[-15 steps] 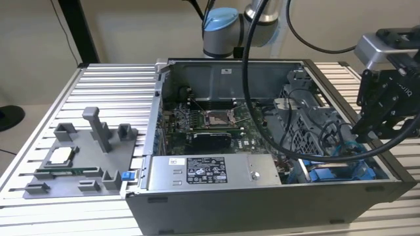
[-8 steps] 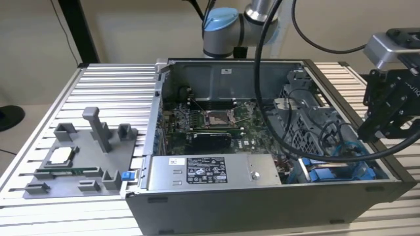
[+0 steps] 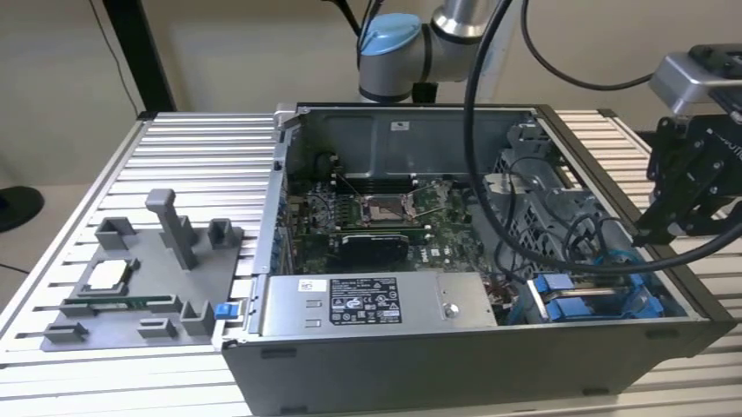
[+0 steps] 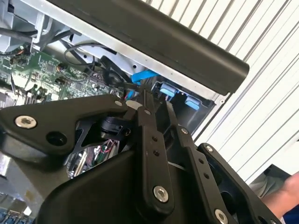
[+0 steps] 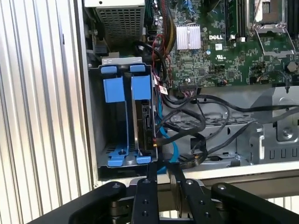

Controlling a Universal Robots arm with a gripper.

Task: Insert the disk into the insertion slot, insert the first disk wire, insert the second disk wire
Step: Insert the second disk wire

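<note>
Hovering at the computer case [image 5: 243,175] rim just beside the insertion slot [image 5: 96,140], hand [image 5: 161,165] pressed together, pinching nothing visible. Showing the disk [image 5: 145,123] already on edge inside that slot, blue frame in the rails, connector edge facing loose wires [image 5: 201,123], probably for plugging.

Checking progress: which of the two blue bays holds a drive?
The bay beside the motherboard; a dark drive fills it, while the other bay stands hollow.
</note>
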